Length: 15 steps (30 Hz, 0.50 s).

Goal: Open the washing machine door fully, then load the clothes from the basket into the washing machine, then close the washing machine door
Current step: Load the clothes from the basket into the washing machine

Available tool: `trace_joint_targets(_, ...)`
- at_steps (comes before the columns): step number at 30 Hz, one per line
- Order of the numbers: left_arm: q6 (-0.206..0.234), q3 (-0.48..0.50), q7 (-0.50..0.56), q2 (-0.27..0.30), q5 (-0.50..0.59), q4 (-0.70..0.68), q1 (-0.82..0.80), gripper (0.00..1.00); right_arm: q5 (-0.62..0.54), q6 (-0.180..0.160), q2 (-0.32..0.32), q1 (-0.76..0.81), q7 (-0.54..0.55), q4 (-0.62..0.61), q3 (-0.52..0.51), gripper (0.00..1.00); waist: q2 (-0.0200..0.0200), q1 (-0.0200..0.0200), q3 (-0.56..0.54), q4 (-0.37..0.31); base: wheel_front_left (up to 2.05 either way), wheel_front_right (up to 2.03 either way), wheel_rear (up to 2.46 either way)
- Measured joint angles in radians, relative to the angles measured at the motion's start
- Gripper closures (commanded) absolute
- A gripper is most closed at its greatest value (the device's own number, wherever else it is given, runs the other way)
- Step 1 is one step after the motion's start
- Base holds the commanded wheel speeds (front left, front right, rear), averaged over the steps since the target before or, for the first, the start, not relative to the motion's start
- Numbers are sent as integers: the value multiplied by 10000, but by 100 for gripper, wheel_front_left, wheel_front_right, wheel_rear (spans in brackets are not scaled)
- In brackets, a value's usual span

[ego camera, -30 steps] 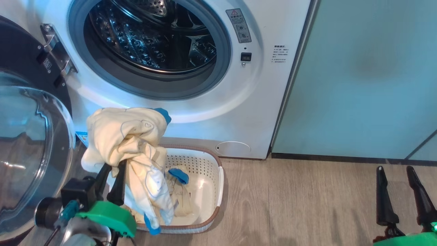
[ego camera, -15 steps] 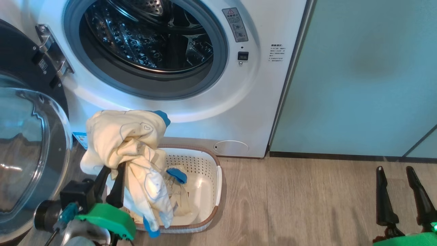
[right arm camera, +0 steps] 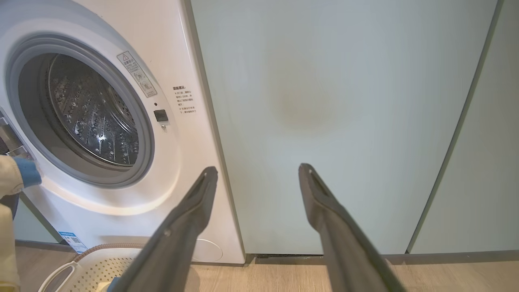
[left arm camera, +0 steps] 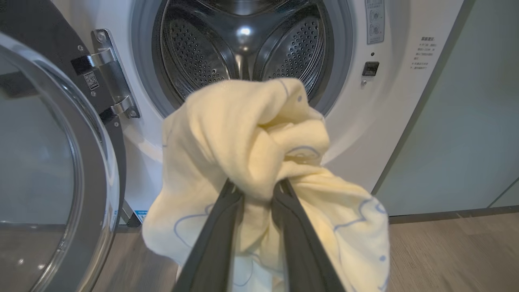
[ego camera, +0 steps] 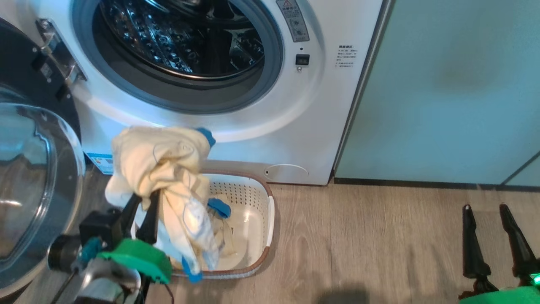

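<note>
Clamping a bunch of the clothes (ego camera: 162,156), the left pincer (ego camera: 142,198) holds it over the basket (ego camera: 242,190), near and below the open drum (ego camera: 181,38) of the washing machine (ego camera: 320,105). The washing machine door (ego camera: 25,177) stands swung out at left. The right pincer (ego camera: 489,211) idles released, well right. Trailing ends hang low and could snag the basket rim or drape over the drum's lip, slipping free.

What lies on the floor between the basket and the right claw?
Nothing. In the head view, the wooden floor between the basket and the open right claw is bare.
</note>
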Motion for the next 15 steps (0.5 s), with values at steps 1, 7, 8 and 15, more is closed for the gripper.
trace_joint_targets(1,-2,0,-2,0,0,67,-146,100,29,0,0,-6,0,-2,13,0,0,0,64,-19,0,0,0)
trace_joint_targets(7,-259,0,-12,-2,-192,472,-1073,100,150,0,0,-64,0,-90,61,0,0,0,588,-206,0,0,0)
trace_joint_targets(8,-290,4,-10,0,-209,535,-1266,100,186,0,0,-80,0,-136,81,0,0,0,709,-252,0,0,0)
trace_joint_targets(15,-660,27,130,86,-359,1287,-3010,100,497,0,0,-720,0,-309,86,0,0,2,1740,-611,0,0,0)
